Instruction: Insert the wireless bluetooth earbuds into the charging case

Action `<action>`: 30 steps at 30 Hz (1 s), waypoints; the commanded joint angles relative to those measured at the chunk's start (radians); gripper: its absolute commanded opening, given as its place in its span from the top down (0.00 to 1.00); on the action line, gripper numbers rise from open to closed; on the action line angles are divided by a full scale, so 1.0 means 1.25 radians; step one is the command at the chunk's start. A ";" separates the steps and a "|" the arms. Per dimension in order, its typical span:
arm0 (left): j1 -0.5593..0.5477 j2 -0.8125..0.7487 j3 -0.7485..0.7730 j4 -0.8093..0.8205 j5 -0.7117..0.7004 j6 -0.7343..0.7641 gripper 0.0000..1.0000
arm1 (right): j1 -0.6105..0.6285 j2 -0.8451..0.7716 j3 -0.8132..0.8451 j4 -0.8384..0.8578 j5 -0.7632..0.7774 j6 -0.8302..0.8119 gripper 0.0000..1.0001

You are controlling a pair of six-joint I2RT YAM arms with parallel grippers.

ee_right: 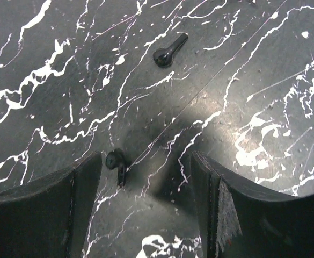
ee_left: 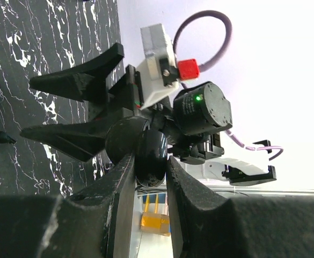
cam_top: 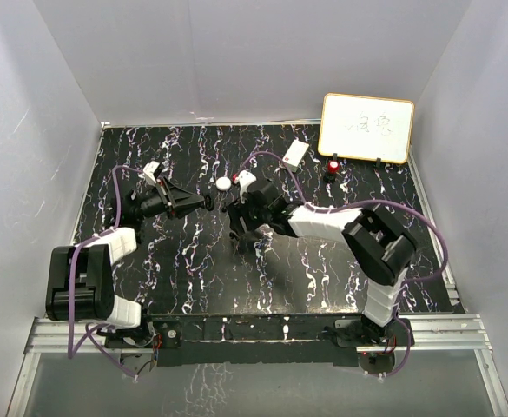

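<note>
Right gripper: jaws spread, low over the black marbled table, gripping nothing.
Black earbud: lies on the table between the spread fingers, just beside one finger and well apart from the other.
Second black earbud: lies on the table beyond the fingertips, outside the jaws.
Left gripper: fingers pressed onto a glossy black round case, just left of the right gripper.
White puck: on the table, just beyond both grippers on the far side.
</note>
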State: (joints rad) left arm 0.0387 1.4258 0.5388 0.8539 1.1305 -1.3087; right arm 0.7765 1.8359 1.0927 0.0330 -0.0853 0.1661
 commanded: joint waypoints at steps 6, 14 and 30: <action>0.033 -0.043 -0.029 0.037 0.047 -0.022 1.00 | -0.002 0.115 0.139 0.037 0.000 -0.008 0.37; 0.068 -0.071 -0.036 0.049 0.064 -0.040 1.00 | -0.003 0.182 0.205 0.035 -0.006 0.007 0.36; 0.147 -0.108 -0.038 0.028 0.096 -0.053 1.00 | -0.004 0.252 0.273 0.040 -0.071 0.037 0.37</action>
State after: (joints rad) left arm 0.2070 1.3384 0.4904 0.8833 1.2163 -1.3643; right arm 0.7761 2.1277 1.3899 0.0593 -0.1406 0.1921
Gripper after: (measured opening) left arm 0.249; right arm 0.631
